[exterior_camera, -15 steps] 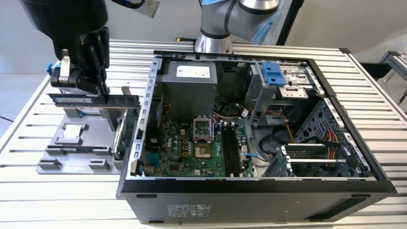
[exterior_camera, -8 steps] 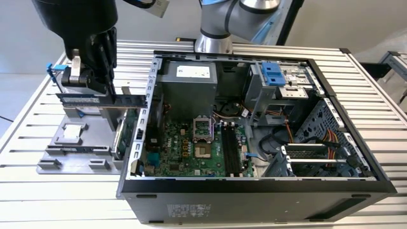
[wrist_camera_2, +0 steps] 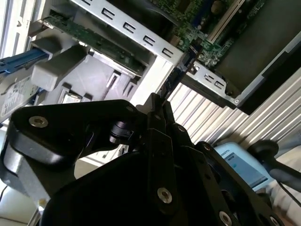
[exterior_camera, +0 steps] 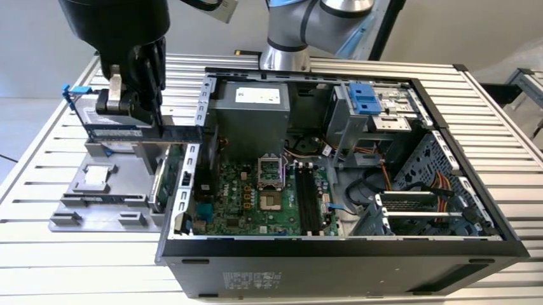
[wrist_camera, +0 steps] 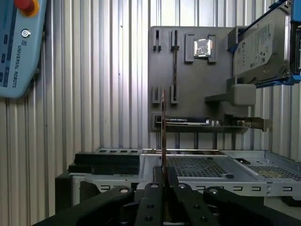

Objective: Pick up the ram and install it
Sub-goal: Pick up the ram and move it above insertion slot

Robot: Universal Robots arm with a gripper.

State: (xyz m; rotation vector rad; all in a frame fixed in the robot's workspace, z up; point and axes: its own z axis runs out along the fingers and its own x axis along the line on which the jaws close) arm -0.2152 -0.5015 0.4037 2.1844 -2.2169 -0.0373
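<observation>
My gripper point(exterior_camera: 136, 121) is shut on the ram point(exterior_camera: 165, 132), a long thin dark stick held level above the grey holder tray point(exterior_camera: 76, 210), at the exterior view's left of the open computer case point(exterior_camera: 339, 251). One end of the stick reaches the case's side wall. In the first wrist view the ram point(wrist_camera: 163, 136) stands edge-on, rising from between the black fingers point(wrist_camera: 151, 194). In the second wrist view its dark edge point(wrist_camera_2: 178, 75) runs out from the gripper point(wrist_camera_2: 159, 107) toward the case. The motherboard's long memory slots point(exterior_camera: 307, 200) lie inside the case.
A green expansion card point(exterior_camera: 168, 171) stands in the tray beside the case wall. A silver hard drive in a blue frame point(wrist_camera: 261, 44) sits at the tray's far end, near a small chip point(wrist_camera: 202, 47). A teach pendant point(wrist_camera: 19, 42) lies on the slatted table point(exterior_camera: 68, 267).
</observation>
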